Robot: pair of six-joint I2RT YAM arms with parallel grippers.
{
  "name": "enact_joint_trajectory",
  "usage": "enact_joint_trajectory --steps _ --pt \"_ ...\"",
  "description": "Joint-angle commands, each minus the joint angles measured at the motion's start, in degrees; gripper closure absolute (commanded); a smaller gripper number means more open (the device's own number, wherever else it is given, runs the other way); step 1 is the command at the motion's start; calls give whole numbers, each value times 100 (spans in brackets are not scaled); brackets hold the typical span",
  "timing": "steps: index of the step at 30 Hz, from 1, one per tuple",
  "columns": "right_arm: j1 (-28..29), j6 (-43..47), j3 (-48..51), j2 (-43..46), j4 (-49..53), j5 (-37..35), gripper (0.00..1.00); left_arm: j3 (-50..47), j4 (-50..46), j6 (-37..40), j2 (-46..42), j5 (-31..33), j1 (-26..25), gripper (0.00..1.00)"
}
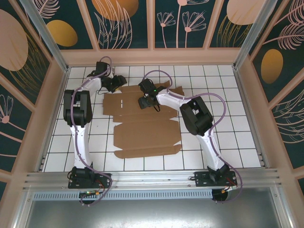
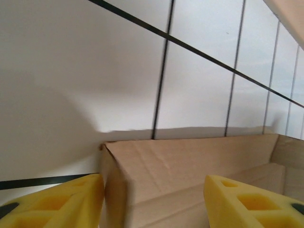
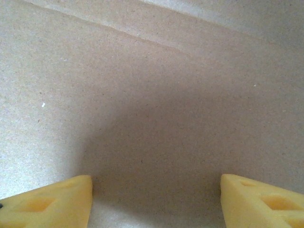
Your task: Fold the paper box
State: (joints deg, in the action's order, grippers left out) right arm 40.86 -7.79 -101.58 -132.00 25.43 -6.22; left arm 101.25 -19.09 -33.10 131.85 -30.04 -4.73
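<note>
At the centre of the top view, the paper box (image 1: 147, 135) is seen as a die-cut sheet spread almost flat on the tiled table (image 1: 228, 118). No walls are formed yet, so nearly all the folding is judged to be left. At the sheet's upper left corner, the left gripper (image 1: 115, 84) is held with jaws apart astride a flap edge that appears raised, not clamped. The right gripper (image 1: 144, 101) is poised open over the upper panel, with nothing grasped.

Bare table (image 1: 228, 137) either side of paper box (image 1: 147, 135); L arm (image 1: 78, 109), R arm (image 1: 194, 116) low over far flaps.
</note>
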Motion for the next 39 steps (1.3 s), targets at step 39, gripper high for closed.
enact_joint_trajectory --steps 39 --pt "14 -4 576 -283 41 296 31 -3089 415 -139 -2781 1075 743 23"
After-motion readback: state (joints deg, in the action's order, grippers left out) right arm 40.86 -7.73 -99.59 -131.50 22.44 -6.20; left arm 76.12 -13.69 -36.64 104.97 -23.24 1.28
